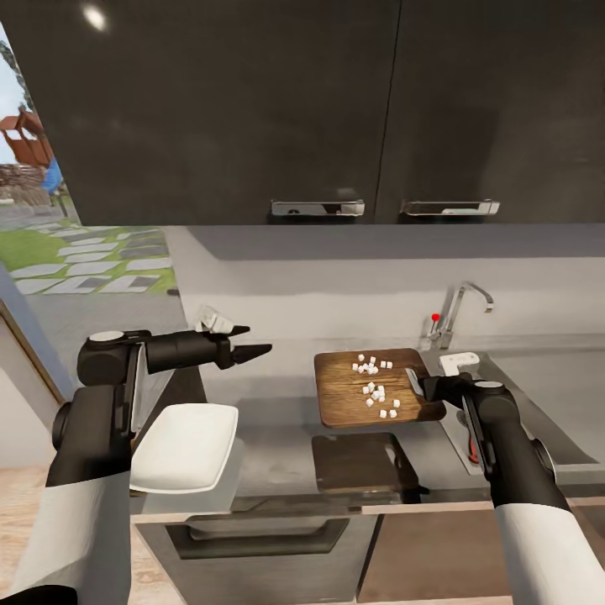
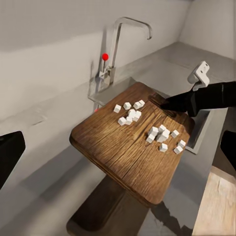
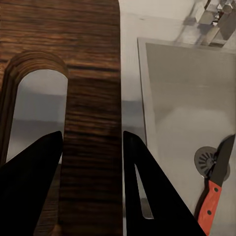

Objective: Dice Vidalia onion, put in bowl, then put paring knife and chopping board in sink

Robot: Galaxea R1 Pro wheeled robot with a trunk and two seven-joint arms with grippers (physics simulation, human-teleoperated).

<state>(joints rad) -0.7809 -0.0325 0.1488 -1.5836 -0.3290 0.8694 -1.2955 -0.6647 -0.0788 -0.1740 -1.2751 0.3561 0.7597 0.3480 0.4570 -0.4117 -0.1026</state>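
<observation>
The brown chopping board (image 1: 353, 395) hangs level above the countertop (image 1: 277, 420) and casts a dark shadow on it. White cubes of diced Vidalia onion (image 1: 374, 391) lie scattered on the board (image 2: 123, 152). My right gripper (image 1: 418, 385) is shut on the board's handle end, its fingers pinching the wood strip (image 3: 93, 147) beside the slot. The paring knife (image 3: 216, 187), with its red handle, lies in the sink (image 3: 187, 98) by the drain. The white bowl (image 1: 185, 445) sits on the counter at the left. My left gripper (image 1: 248, 340) hovers open above the counter, left of the board.
The curved chrome tap (image 1: 458, 315) with its red knob stands behind the sink (image 1: 546, 403). Dark upper cabinets (image 1: 319, 109) with metal handles hang over the counter. An opening to the outdoors (image 1: 50, 244) lies at the far left.
</observation>
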